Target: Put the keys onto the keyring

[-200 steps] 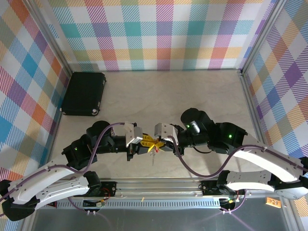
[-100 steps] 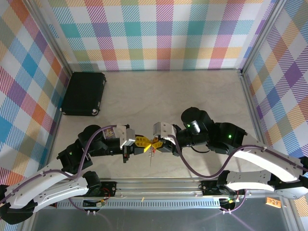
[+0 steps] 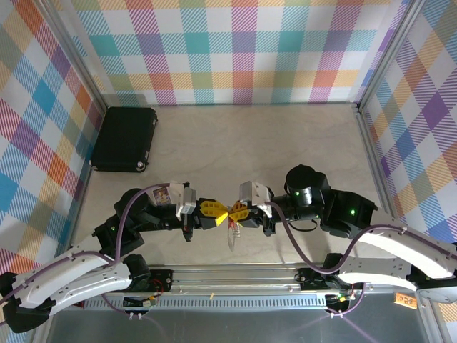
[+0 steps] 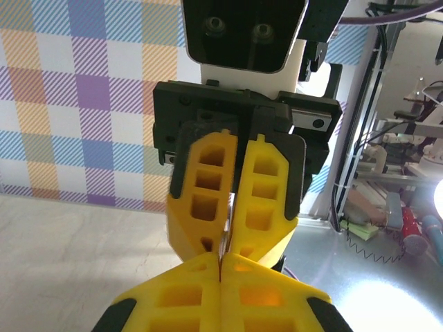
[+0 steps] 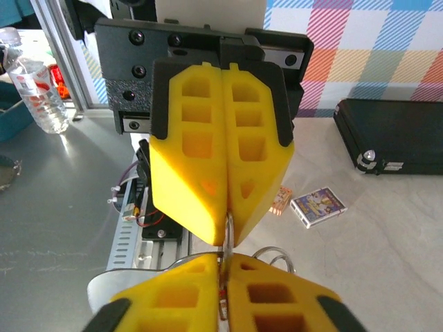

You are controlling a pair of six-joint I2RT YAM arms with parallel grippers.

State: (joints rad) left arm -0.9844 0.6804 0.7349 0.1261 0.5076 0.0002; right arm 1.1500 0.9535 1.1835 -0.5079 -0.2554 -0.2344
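The pale table (image 3: 285, 143) has a flat black hard case (image 3: 125, 138) near its far left corner. By the front edge, the left gripper (image 3: 219, 212) and right gripper (image 3: 236, 211), both with yellow plastic fingers, are squeezed tight and meet tip to tip. The silver metal keyring (image 3: 232, 234) dangles just under that spot. I cannot tell which one grips it. A speck of the tiny red key (image 3: 230, 212) peeks out between the tips.

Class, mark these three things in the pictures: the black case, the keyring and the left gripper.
black case (image 3: 125, 138): overhead view, middle of its lid.
keyring (image 3: 231, 238): overhead view, its silver pieces.
left gripper (image 3: 223, 212): overhead view, between its fingertips.
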